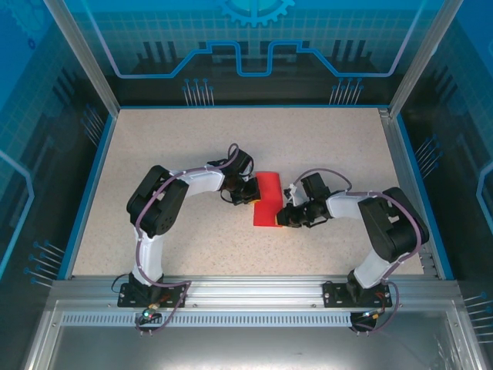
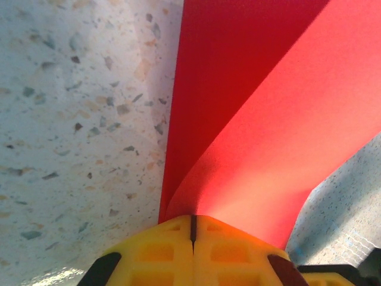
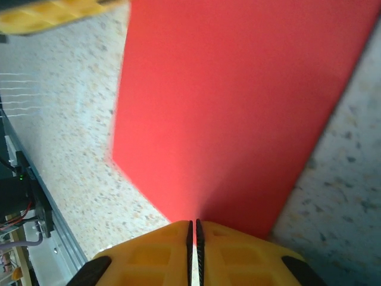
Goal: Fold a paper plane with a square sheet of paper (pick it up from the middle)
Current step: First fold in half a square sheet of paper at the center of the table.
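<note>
The left gripper (image 2: 191, 225) has its yellow jaws pressed tight together on the red sheet (image 2: 250, 101). The paper rises straight out of the tips in two layers joined by a fold at the tips. The darker layer runs ahead and to the left of the jaws, and a brighter flap leans over to their right. The right gripper (image 3: 193, 231) is slightly open, with a narrow gap between its pads. The sheet narrows down towards that gap, but it is not pinched there. Ahead of the right jaws and to their upper left, a yellow finger (image 3: 53, 13) of the other arm shows just beside the paper's far corner.

From above, the sheet lies between the two grippers near the middle of the table (image 1: 154, 154). The left jaws are at its left edge and the right jaws at its near right corner. The grippers are close to one another, with the paper spanning the space between them. Its outline is stepped rather than square.

Bare speckled surface spreads to the left of the left jaws and on both sides of the right jaws. A blue rim (image 1: 91, 185) bounds the table at the sides and far end, and clear enclosure walls (image 1: 254, 46) rise beyond it. The metal rail (image 1: 254, 287) carrying the arm bases closes the near side. All of these are well apart from the jaws.
</note>
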Controlling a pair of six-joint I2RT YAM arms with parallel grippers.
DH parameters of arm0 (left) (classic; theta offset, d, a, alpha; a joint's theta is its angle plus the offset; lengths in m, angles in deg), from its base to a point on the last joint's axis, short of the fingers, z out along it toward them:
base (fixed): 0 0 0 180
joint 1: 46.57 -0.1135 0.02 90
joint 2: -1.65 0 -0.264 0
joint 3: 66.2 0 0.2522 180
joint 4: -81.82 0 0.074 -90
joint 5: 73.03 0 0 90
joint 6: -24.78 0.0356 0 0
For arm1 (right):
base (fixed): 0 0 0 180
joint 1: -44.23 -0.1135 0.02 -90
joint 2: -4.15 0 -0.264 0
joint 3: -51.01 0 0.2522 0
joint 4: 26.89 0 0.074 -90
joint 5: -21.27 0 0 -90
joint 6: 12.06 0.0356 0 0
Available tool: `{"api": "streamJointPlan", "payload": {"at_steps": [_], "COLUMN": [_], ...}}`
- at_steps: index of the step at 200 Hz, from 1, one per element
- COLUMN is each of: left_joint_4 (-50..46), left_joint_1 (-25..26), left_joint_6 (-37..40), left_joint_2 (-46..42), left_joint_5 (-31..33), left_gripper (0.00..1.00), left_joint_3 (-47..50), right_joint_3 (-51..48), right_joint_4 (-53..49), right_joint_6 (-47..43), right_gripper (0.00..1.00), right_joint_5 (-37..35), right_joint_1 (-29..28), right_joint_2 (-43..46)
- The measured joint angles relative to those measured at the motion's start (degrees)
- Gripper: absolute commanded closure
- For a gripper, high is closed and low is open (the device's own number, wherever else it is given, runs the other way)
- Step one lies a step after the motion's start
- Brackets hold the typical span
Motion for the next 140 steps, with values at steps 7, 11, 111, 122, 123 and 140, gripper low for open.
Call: {"api": "streamJointPlan", "payload": {"at_steps": [7, 11, 111, 122, 123, 140], "left_joint_4": [0.0, 0.0, 0.0, 0.0, 0.0, 0.0], "left_joint_1": [0.0, 0.0, 0.0, 0.0, 0.0, 0.0], "left_joint_6": [0.0, 0.0, 0.0, 0.0, 0.0, 0.1], "left_joint_2": [0.0, 0.0, 0.0, 0.0, 0.0, 0.0], "left_joint_5": [0.0, 0.0, 0.0, 0.0, 0.0, 0.0], "left_gripper": [1.0, 1.0, 1.0, 1.0, 1.0, 1.0], "left_joint_3": [0.0, 0.0, 0.0, 0.0, 0.0, 0.0], "right_joint_3": [-0.1, -0.1, -1.4, -2.0, -2.0, -2.0], "right_joint_4": [0.2, 0.4, 1.3, 1.9, 1.9, 2.0], "right_joint_6": [0.1, 0.2, 0.2, 0.3, 0.2, 0.2], "right_gripper": [0.87, 0.87, 0.87, 0.87, 0.87, 0.87], "right_joint_5": [0.1, 0.0, -0.8, -0.9, -0.9, -0.9], "right_joint_1": [0.1, 0.0, -0.4, -0.4, -0.4, -0.4], "right_joint_2": [0.0, 0.0, 1.9, 1.7, 1.7, 1.7]}}
